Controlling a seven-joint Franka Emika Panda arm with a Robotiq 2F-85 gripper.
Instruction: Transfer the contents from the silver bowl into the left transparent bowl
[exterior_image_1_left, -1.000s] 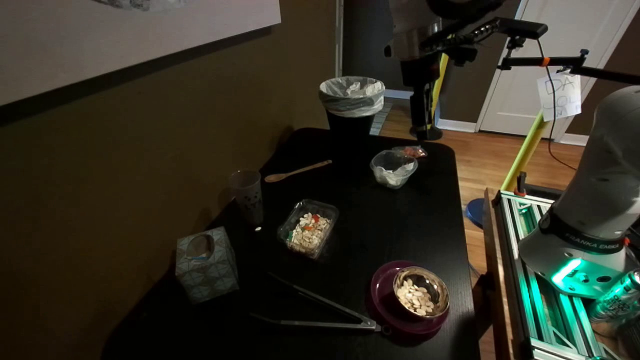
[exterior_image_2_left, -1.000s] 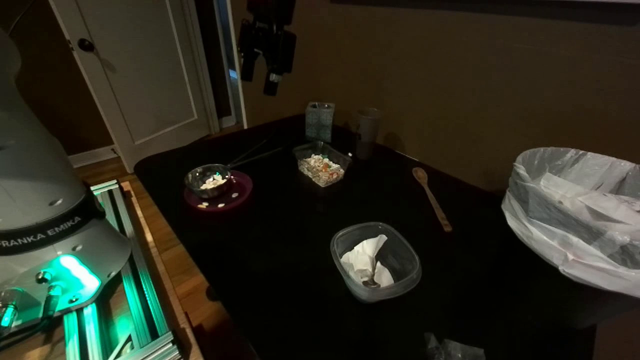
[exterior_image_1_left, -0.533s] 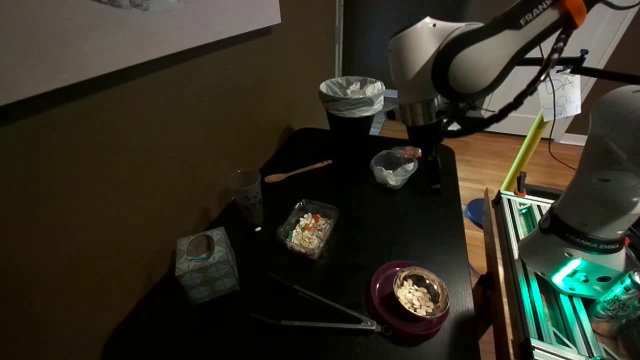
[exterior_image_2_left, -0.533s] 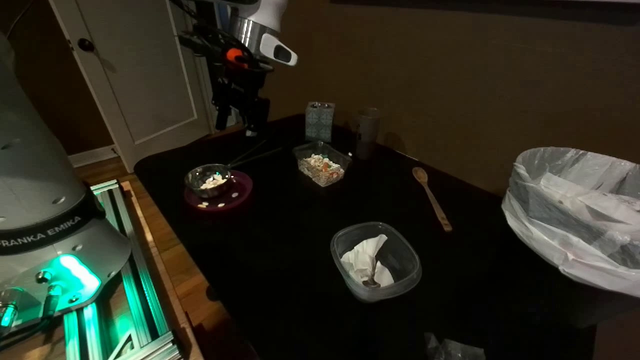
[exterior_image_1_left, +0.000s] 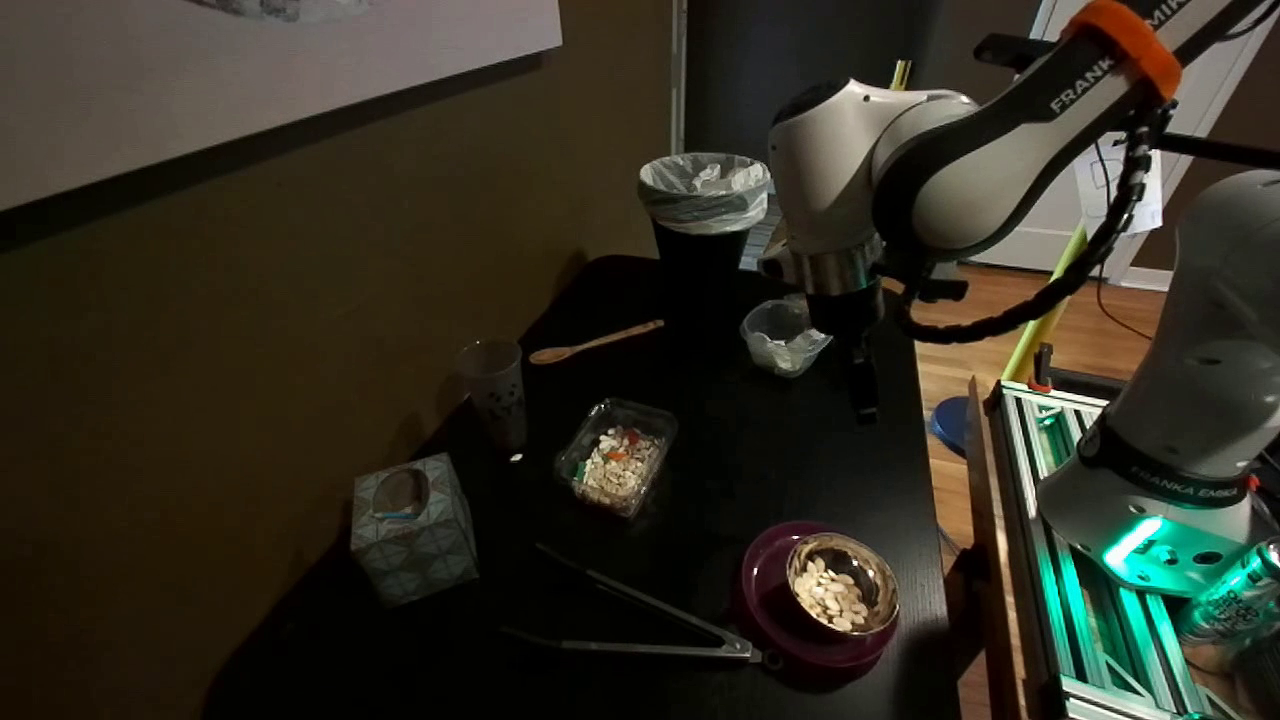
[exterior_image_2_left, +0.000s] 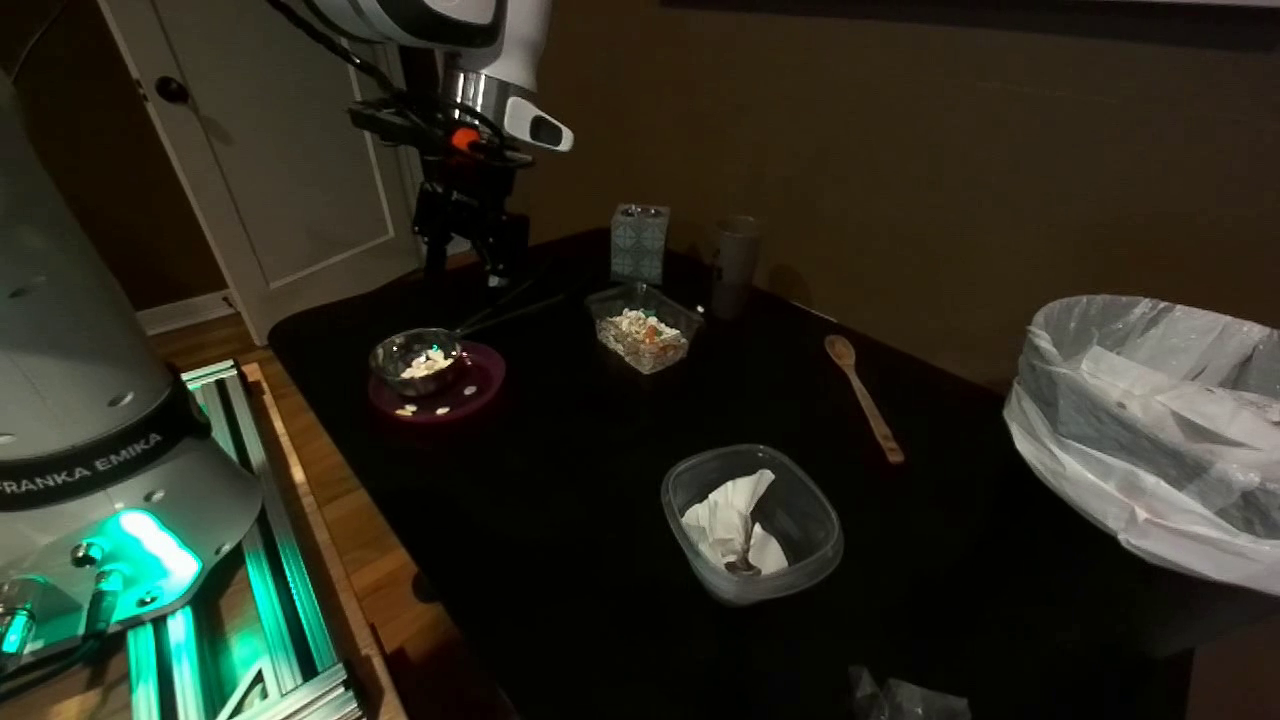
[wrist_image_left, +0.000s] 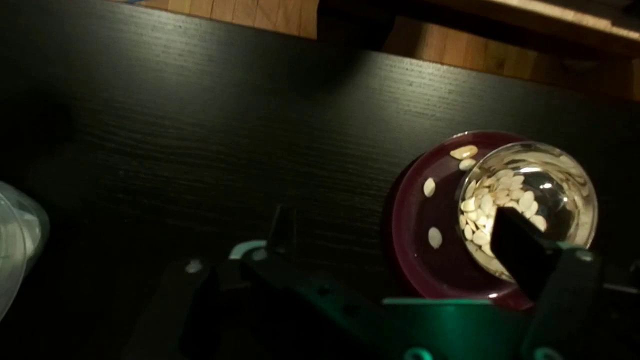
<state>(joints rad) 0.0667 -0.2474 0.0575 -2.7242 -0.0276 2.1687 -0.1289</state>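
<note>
Wrist view: the pincer (wrist_image_left: 400, 227) has its two fingers (wrist_image_left: 520, 245) well apart, and one of them covers part of the silver bowl (wrist_image_left: 580, 200) from this angle. That bowl sits off-centre on a magenta plate (wrist_image_left: 415, 250), near the edge of the black desk (wrist_image_left: 225, 100) closest to the robot base (exterior_image_1_left: 1150, 480). It holds the contents (wrist_image_left: 487, 202), pale flat seeds heaped against one side; a few loose seeds (wrist_image_left: 434, 237) lie on the plate beside it. In both exterior views the pincer hangs above the desk, apart from the bowl. The left transparent bowl (exterior_image_1_left: 640, 414) stands closer to the edge along the wall (exterior_image_1_left: 300, 330) and holds mixed pale bits (exterior_image_1_left: 610, 475). In an exterior view, spread tongs (exterior_image_1_left: 650, 648) lie with their joined end at the plate, while a tissue box (exterior_image_1_left: 415, 545), a tall cup (exterior_image_1_left: 495, 400) and a wooden spoon (exterior_image_1_left: 600, 343) line the wall-side edge. Near a rounded corner on the robot's side, another clear bowl (exterior_image_2_left: 800, 505) contains crumpled white paper (exterior_image_2_left: 735, 500).
</note>
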